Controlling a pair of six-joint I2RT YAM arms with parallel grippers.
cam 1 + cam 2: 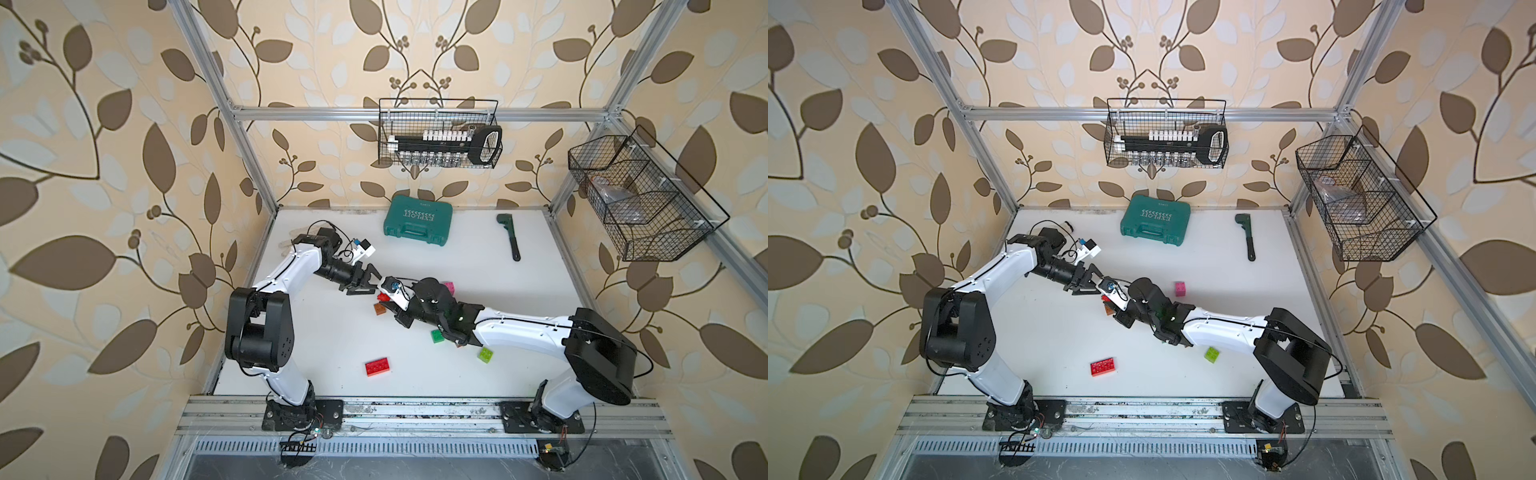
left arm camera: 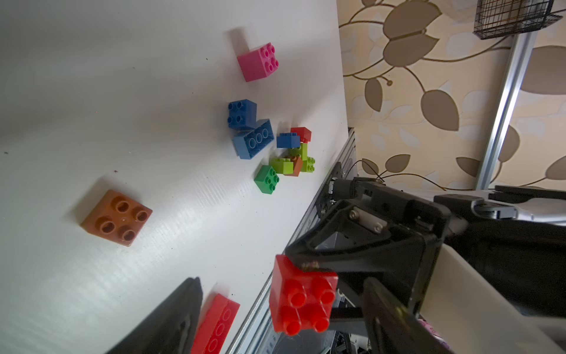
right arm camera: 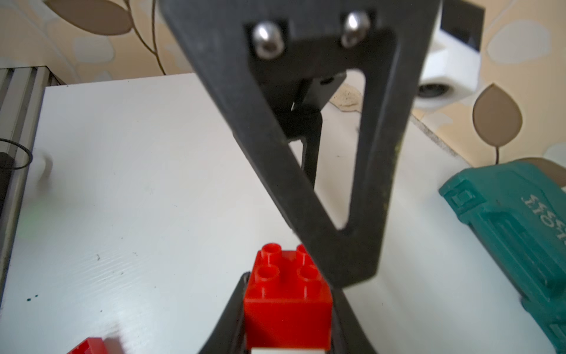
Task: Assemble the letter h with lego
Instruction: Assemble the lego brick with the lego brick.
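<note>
My right gripper (image 3: 288, 285) is shut on a red square brick (image 3: 288, 306), held well above the table with its studs facing away from the wrist. In both top views this brick (image 1: 382, 296) (image 1: 1105, 298) sits at the table's middle, where the two grippers meet. My left gripper (image 2: 281, 279) (image 1: 370, 282) is open, its fingers either side of the red brick (image 2: 303, 300) with gaps. One left finger crosses the right wrist view just beyond the brick. An orange brick (image 1: 379, 308) (image 2: 116, 217) lies beside it. A long red brick (image 1: 377, 367) lies nearer the front.
A pink brick (image 1: 449, 286), a green brick (image 1: 437, 336) and a lime brick (image 1: 486, 354) lie around the right arm. Blue bricks (image 2: 252, 138) and a small mixed heap (image 2: 294, 156) lie beyond. A teal case (image 1: 417, 222) and a wrench (image 1: 510, 235) rest at the back.
</note>
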